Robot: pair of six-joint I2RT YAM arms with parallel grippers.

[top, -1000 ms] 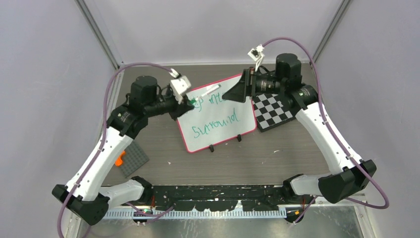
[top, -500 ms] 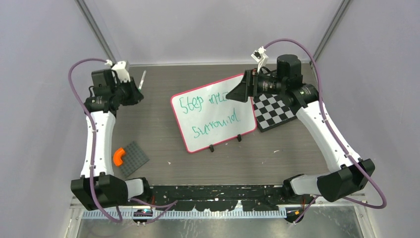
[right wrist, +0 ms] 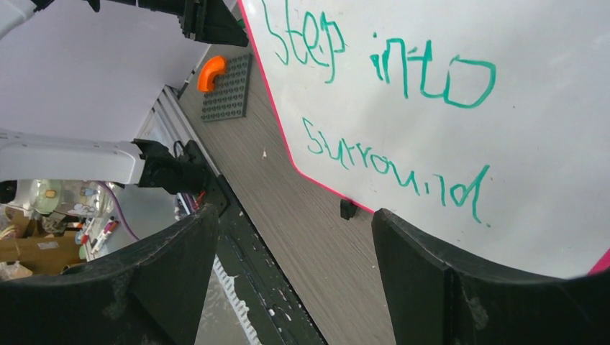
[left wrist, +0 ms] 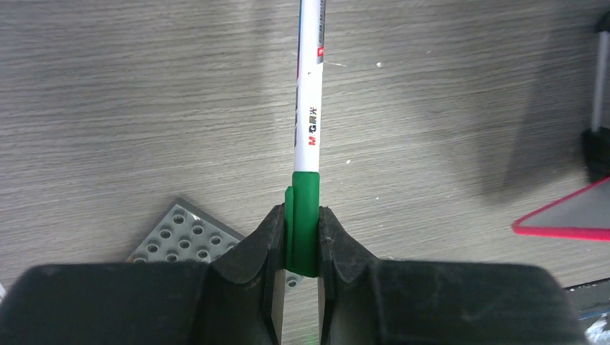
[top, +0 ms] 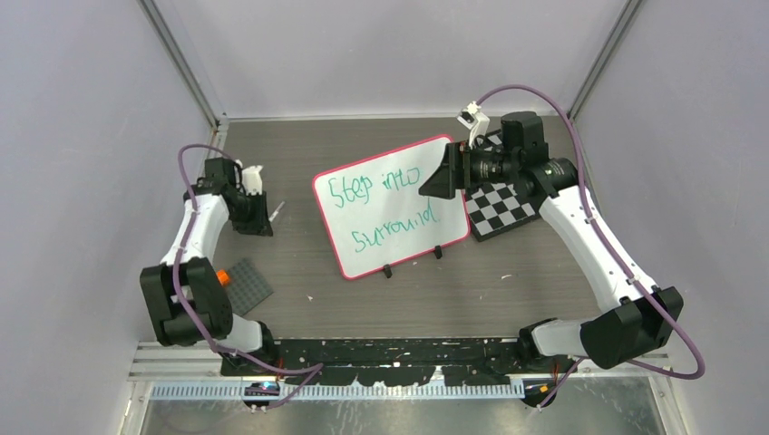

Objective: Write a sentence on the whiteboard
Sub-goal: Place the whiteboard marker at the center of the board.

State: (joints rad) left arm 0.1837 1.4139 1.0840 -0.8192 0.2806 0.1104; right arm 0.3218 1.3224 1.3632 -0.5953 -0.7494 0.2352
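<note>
Plainly, the writing looks complete, so the chief danger is judged to be damage to it. The right gripper [top: 446, 172] is held with its jaws spread wide, gripping nothing, high over the far right part of the whiteboard [top: 390, 227]. If it is lowered and swept sideways, the green sentence [right wrist: 388, 93] could be smeared, or the board shoved against the checkered board [top: 499, 207] lying right beside that end. A second risk is seen at the left gripper [left wrist: 302, 241], whose jaws are closed on the green end of the marker [left wrist: 309, 108]. Only that short end is clamped, so the long white barrel could be levered askew or dropped and sent rolling if its far end is pressed into the table [top: 408, 299]. Whether the tip is covered cannot be told, since the far end is cut off in the wrist view. The marker is pointed straight out from the fingers, over bare table to the left of the board and apart from it, near the grey studded plate [top: 247, 288]. The whiteboard is placed mid-table between the arms, propped up at a slant. Its long axis is laid along the lines of writing, from near left toward far right, so the words are turned slightly anticlockwise as read from the arms' side, with the black clips [top: 387, 270] on the near long edge.
</note>
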